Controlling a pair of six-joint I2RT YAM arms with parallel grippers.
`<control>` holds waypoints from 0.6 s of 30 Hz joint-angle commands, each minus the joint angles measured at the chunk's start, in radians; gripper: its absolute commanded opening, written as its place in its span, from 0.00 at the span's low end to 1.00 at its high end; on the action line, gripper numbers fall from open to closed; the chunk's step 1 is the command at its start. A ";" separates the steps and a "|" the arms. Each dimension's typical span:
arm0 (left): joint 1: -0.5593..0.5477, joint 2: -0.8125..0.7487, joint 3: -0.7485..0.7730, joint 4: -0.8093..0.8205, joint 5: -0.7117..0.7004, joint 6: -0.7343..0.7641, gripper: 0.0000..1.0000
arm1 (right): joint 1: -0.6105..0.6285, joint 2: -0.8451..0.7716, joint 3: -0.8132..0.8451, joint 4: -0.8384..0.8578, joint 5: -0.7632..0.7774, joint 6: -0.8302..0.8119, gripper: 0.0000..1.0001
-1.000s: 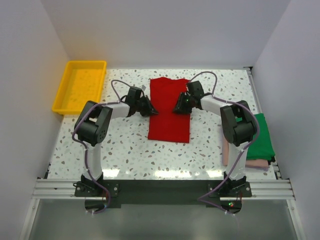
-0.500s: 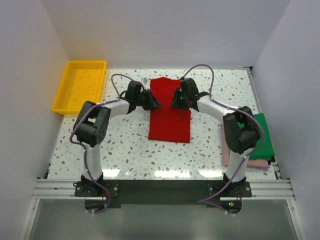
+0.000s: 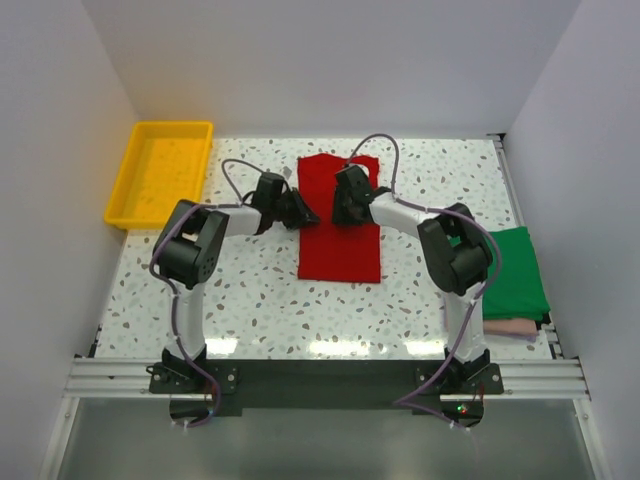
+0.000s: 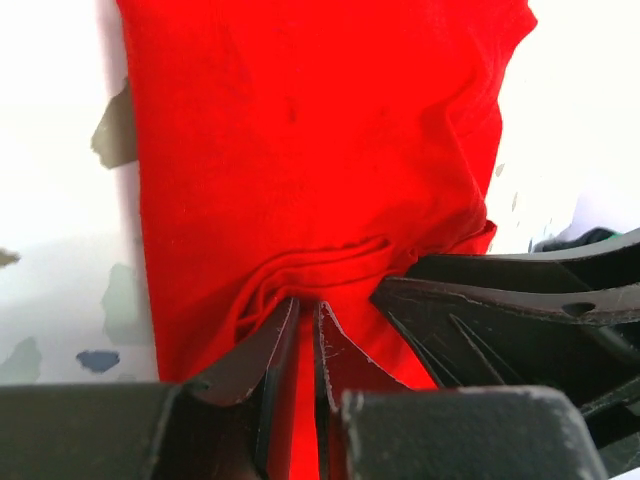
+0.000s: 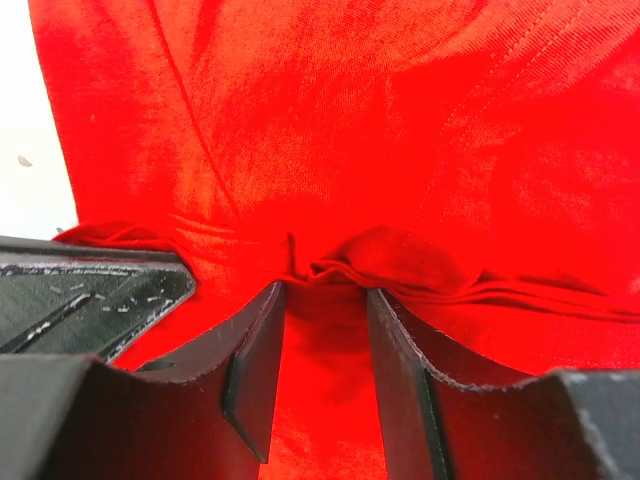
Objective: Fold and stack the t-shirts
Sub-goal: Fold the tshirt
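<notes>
A red t-shirt [image 3: 340,250] lies as a long strip in the middle of the table. My left gripper [image 3: 301,213] is at its left edge. In the left wrist view its jaws [image 4: 307,305] stand almost together, with red cloth between them and wrinkles bunched at the tips. My right gripper [image 3: 345,207] is over the shirt's middle. In the right wrist view [image 5: 326,288] its jaws stand apart on the red shirt [image 5: 330,130], with a bunched fold just beyond the tips. A folded green t-shirt [image 3: 520,275] lies on a pink one [image 3: 500,327] at the right edge.
A yellow tray [image 3: 165,170] stands at the back left. The stack of folded shirts sits close to the right arm's base and the table's right rim. White walls close in the table on three sides.
My right gripper has shifted only a little, and is still over the shirt's middle. My left gripper stays at the left edge, after a short shift back and forth.
</notes>
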 commanded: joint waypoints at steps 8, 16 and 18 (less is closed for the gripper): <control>-0.004 -0.168 -0.215 0.004 -0.163 -0.052 0.16 | 0.082 -0.040 -0.122 -0.085 0.050 0.037 0.43; -0.022 -0.377 -0.437 0.078 -0.176 -0.089 0.15 | 0.158 -0.192 -0.291 0.006 -0.013 0.105 0.45; -0.024 -0.406 -0.466 0.081 -0.169 -0.085 0.16 | 0.161 -0.239 -0.325 0.020 -0.029 0.114 0.46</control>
